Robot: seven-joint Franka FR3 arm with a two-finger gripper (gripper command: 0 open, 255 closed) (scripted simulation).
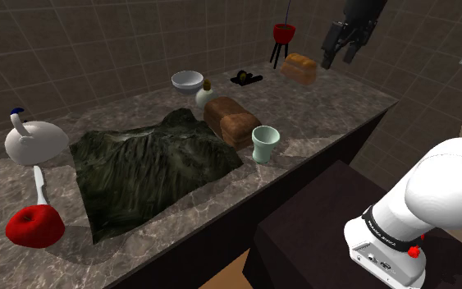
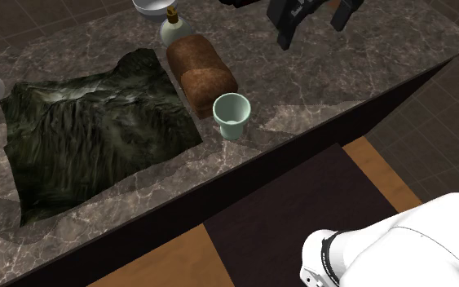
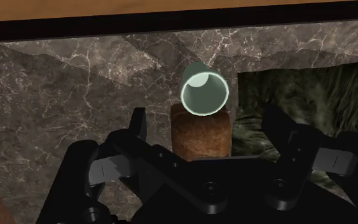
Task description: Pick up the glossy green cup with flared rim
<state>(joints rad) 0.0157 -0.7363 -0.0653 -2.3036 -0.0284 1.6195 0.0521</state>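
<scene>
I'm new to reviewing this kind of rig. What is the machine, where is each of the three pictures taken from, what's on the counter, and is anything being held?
The machine is a white robot arm mounted on a dark box. It ends in a black two-finger gripper.

The shoulder view looks from beside the stand over a marble counter. The second exterior view looks down on the same counter from another spot. The wrist view looks along the gripper itself.

On the counter are a pale green cup, a brown loaf beside it, a dark green cloth, a white teapot, a white bowl and a second loaf.

The gripper hangs above the counter with its fingers apart and holds nothing. The cup stands upright, untouched.
</scene>
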